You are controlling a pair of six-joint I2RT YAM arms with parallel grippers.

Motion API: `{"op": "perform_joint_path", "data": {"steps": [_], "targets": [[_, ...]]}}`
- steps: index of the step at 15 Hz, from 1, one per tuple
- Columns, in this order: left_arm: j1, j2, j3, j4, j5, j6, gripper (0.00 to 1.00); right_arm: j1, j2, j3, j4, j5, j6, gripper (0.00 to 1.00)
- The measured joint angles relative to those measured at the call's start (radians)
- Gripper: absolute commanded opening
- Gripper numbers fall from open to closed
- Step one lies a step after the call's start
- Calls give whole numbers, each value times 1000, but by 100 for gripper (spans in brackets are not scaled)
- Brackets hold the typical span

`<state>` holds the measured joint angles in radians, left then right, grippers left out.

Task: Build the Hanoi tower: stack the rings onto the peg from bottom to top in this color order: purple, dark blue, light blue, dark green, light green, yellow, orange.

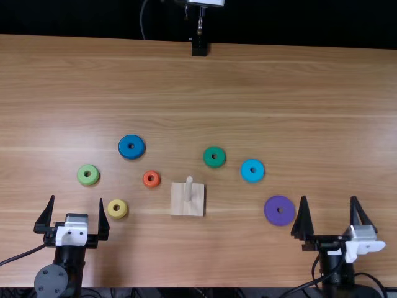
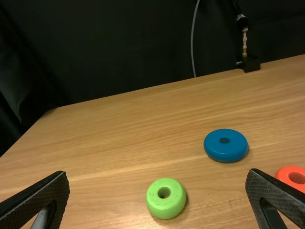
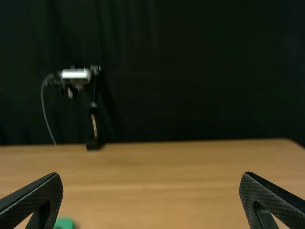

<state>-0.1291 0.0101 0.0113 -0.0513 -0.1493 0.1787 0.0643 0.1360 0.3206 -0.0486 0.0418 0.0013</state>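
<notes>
Just below centre, the peg (image 1: pixel 188 190) is standing bare; seven rings (image 1: pixel 123 148) are lying unstacked, the purple ring (image 1: pixel 271 211), due first, at lower right. Toward the bottom corners, the left gripper (image 1: pixel 76 198) and right gripper (image 1: pixel 329 197) are gaping empty.

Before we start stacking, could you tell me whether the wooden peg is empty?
Empty: the light wooden peg stands bare, with no ring around it.

I have wide lane across far table (image 1: pixel 279 81), black mount (image 1: pixel 199 48) at its edge. Upright peg (image 1: pixel 188 190) blocks low path between my left hand (image 1: pixel 76 197) and right hand (image 1: pixel 329 197); yellow ring (image 1: pixel 118 208), purple ring (image 1: pixel 280 210) flank it.
</notes>
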Motion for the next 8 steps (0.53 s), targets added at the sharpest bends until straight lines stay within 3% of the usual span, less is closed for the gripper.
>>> {"op": "perform_joint_path", "data": {"steps": [4, 8], "targets": [[0, 0, 0, 0, 0, 0, 100, 0, 117, 71, -116, 0, -1, 100], [0, 0, 0, 0, 0, 0, 100, 0, 451, 282, -245, 0, -1, 100]]}}
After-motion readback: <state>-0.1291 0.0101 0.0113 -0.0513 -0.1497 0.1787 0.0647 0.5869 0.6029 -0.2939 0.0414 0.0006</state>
